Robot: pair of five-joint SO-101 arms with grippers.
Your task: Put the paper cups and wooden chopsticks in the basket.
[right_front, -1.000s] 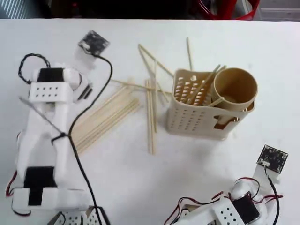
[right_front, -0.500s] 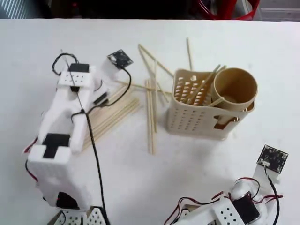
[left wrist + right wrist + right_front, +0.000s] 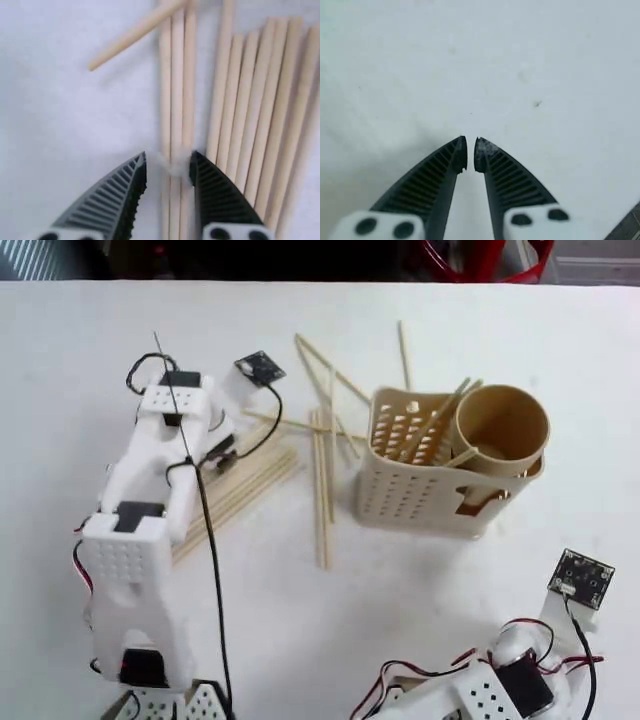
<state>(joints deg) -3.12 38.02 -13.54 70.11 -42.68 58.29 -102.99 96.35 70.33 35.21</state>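
Wooden chopsticks (image 3: pixel 245 480) in a loose fan on the white table (image 3: pixel 480 330), long axis running diagonally from beside the left arm up toward the basket (image 3: pixel 400 495). Got the left gripper (image 3: pixel 168 162) low over that pile, jaws only partly open, straddling three sticks (image 3: pixel 175 100) with the tips right at their outer edges. Lined up lengthwise with those sticks too. More sticks lying crisscrossed between pile and basket, plus a few leaning inside it next to the paper cup (image 3: pixel 500 425). Right gripper (image 3: pixel 470 150) just over the table, all but closed, only a sliver between the tips, holding nothing.
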